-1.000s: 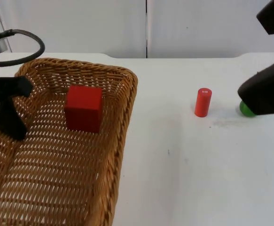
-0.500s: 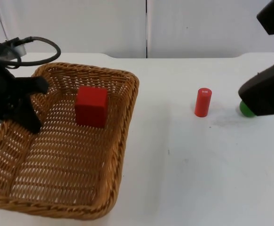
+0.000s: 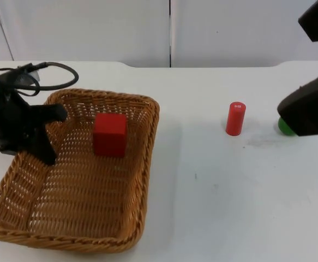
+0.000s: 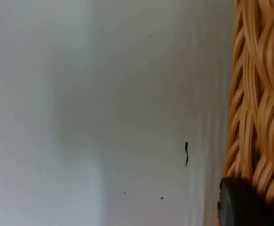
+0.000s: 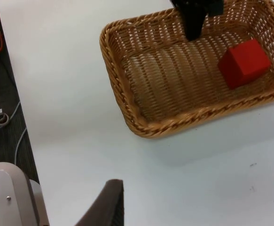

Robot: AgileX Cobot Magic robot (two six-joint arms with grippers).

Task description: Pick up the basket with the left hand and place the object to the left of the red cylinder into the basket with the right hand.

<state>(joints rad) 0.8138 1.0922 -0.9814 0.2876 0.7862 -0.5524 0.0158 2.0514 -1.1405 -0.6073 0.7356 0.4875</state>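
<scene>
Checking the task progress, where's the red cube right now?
In the top view the red cube sits inside the wicker basket, left of the red cylinder.

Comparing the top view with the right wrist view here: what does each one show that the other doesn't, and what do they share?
Top view alone: the red cylinder standing on the white table, the green object partly behind the right arm, and the grey partition wall. Right wrist view alone: the floor past the table edge, with cords and a white rounded object. Both: the wicker basket with the red cube inside, and the left gripper on the basket's rim.
</scene>
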